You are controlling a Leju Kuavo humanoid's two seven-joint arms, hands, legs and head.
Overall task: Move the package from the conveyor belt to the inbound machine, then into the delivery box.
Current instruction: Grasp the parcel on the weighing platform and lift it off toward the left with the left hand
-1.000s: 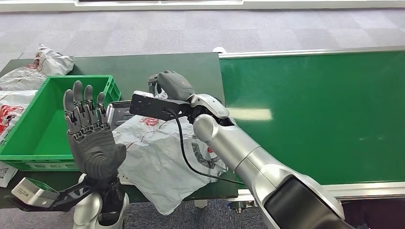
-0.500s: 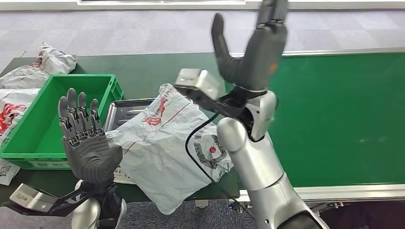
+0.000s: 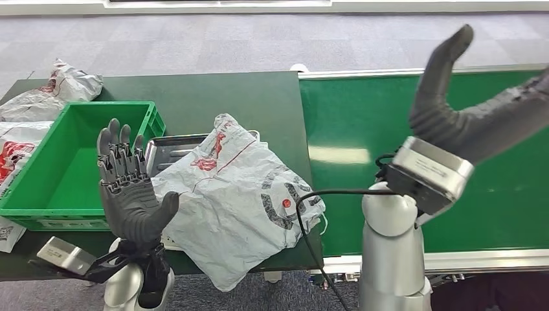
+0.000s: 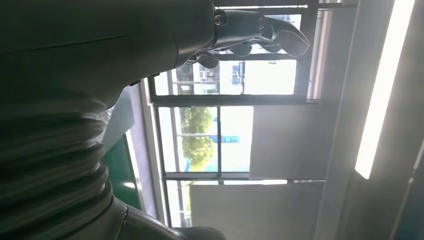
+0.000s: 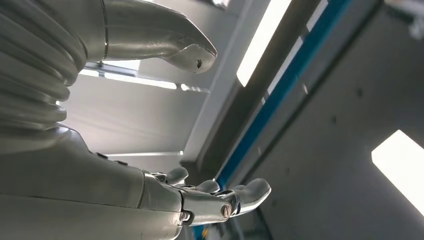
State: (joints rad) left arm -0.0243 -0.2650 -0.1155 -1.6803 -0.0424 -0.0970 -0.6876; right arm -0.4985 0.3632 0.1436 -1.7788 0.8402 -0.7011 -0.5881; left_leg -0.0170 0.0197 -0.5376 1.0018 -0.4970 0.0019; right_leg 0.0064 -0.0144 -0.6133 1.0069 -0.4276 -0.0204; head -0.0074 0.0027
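A crumpled white plastic package (image 3: pixel 236 197) with red and black print lies on the dark green table, partly over a metal tray (image 3: pixel 163 152) and hanging over the table's near edge. My left hand (image 3: pixel 129 188) is raised upright just left of the package, palm open, fingers straight, holding nothing. My right hand (image 3: pixel 476 113) is lifted high over the green conveyor belt (image 3: pixel 388 136), thumb and fingers spread, nothing in it. The right wrist view shows that hand (image 5: pixel 150 195) against the ceiling, and the left wrist view shows my left hand (image 4: pixel 250 32) against windows.
A green delivery box (image 3: pixel 58 168) stands left of the tray, with nothing inside it. More white packages (image 3: pixel 45 97) lie at the table's far left. A black cable (image 3: pixel 311 220) hangs from my right arm near the package.
My right hand moved away from the package and swung up and to the right, over the conveyor. The package now lies flatter on the table. My left hand stayed raised, shifting slightly right.
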